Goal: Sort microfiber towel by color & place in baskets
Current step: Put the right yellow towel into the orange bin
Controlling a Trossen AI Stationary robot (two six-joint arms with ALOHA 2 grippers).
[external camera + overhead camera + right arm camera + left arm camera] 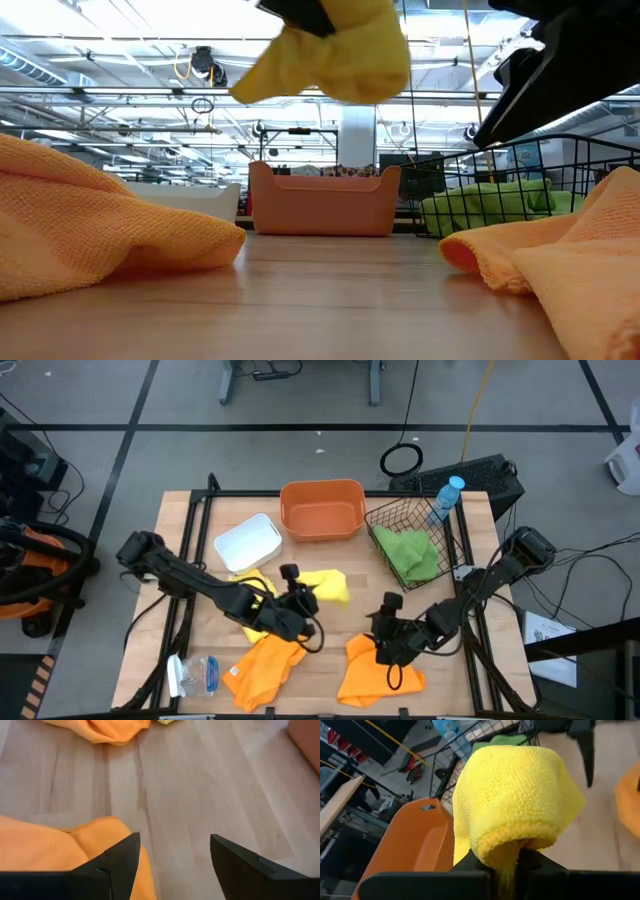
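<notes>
My left gripper (298, 598) is shut on a yellow towel (328, 585), which hangs bunched above the table in the low view (330, 50). My right gripper (172, 855) is open and empty just above the table, over the edge of an orange towel (50, 850) that lies at the near right (378, 672). A second orange towel (262, 665) lies at the near left. More yellow cloth (245, 582) lies under my left arm. The orange tub (322, 510), the white tray (248, 543) and the wire basket (452, 525), which holds a green towel (410, 555), stand along the far side. My left gripper pinches a bunched fold of the yellow towel (507, 855) between its two fingers (470, 865). The towel bulges out beyond the fingertips in a rounded wad. It is lifted clear of the table (330, 50).
A blue-capped clear bottle (447, 495) stands behind the wire basket. A clear plastic item (195, 675) lies at the near left corner. Bare wood (330, 625) shows between the two orange towels.
</notes>
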